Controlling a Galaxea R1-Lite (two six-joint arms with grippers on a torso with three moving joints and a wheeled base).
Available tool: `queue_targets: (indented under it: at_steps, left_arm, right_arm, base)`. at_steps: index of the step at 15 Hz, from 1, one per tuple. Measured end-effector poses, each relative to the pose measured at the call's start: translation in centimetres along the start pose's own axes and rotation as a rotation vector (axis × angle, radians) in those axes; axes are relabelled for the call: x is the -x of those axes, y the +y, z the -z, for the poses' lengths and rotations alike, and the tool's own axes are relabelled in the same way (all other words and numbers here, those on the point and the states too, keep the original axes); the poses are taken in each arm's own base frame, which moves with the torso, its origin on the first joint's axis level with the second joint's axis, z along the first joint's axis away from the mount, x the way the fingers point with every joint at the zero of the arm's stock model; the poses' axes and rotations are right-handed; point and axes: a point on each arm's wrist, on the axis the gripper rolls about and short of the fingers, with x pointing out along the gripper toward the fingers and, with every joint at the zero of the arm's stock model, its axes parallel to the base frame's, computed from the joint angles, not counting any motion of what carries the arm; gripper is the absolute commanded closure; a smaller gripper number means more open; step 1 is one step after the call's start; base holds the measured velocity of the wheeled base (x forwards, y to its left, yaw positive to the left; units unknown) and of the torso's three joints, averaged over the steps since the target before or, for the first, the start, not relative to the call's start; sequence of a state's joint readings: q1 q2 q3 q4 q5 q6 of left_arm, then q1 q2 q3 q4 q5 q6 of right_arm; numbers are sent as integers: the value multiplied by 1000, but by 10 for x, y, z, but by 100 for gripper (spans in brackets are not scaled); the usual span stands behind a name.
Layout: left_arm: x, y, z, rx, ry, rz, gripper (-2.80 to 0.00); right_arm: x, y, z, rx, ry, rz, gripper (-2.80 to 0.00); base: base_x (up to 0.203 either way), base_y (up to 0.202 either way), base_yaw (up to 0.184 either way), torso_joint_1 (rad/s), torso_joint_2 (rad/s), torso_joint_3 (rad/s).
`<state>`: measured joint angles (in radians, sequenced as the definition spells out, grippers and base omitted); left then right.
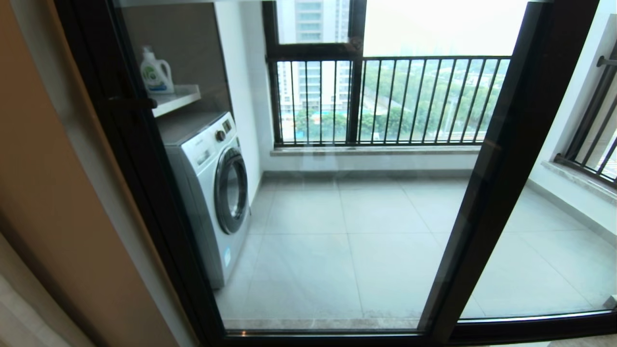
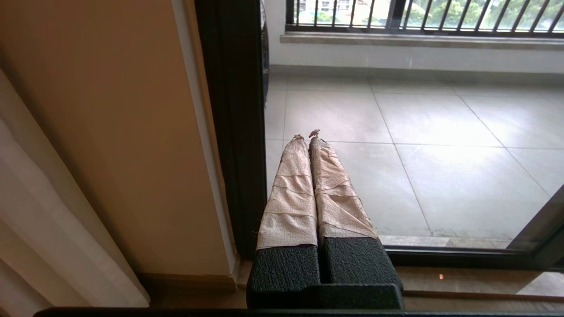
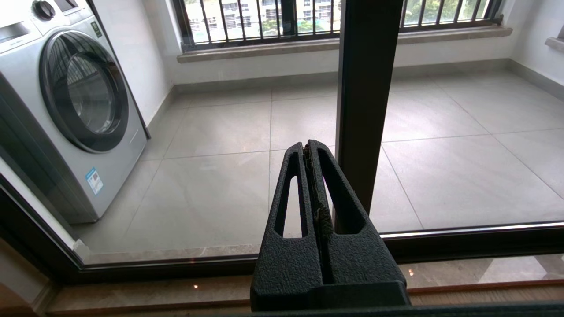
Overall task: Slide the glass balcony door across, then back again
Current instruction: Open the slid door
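Note:
The glass balcony door (image 1: 337, 226) fills the middle of the head view, and its left upright (image 1: 144, 183) stands against the beige wall. A short dark bar handle (image 1: 132, 102) sits on that upright. Neither gripper shows in the head view. My left gripper (image 2: 307, 134) is shut, its tape-wrapped fingers (image 2: 291, 193) pressed together and empty, low beside the door's left upright (image 2: 235, 132). My right gripper (image 3: 307, 145) is also shut and empty, low before the glass, next to the dark upright (image 3: 363, 88) where the two panels meet.
A second dark-framed glass panel (image 1: 554, 241) without a handle stands to the right. Behind the glass are a washing machine (image 1: 212, 193), a detergent bottle (image 1: 155, 71) on a shelf, and a black-barred railing (image 1: 385, 101). A pale curtain (image 2: 44, 220) hangs at the left.

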<state>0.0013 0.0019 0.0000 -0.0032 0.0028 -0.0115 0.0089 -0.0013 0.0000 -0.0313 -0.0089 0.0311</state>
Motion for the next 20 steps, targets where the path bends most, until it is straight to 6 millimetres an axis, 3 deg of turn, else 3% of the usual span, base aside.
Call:
queue_targets:
  at_steps: [11, 16, 20]
  left_arm:
    - [2, 0, -7, -10, -31, 1, 0]
    - [12, -2, -75, 1, -108, 41, 0]
    - [-16, -4, -139, 16, -74, 93, 0]
  right_arm:
    - [0, 0, 0, 0, 0, 0, 0]
    - [0, 0, 0, 0, 0, 0, 0]
    - [0, 0, 0, 0, 0, 0, 0]
  base:
    - [0, 0, 0, 0, 0, 0]
    - [0, 0, 0, 0, 0, 0]
    - [0, 0, 0, 0, 0, 0]
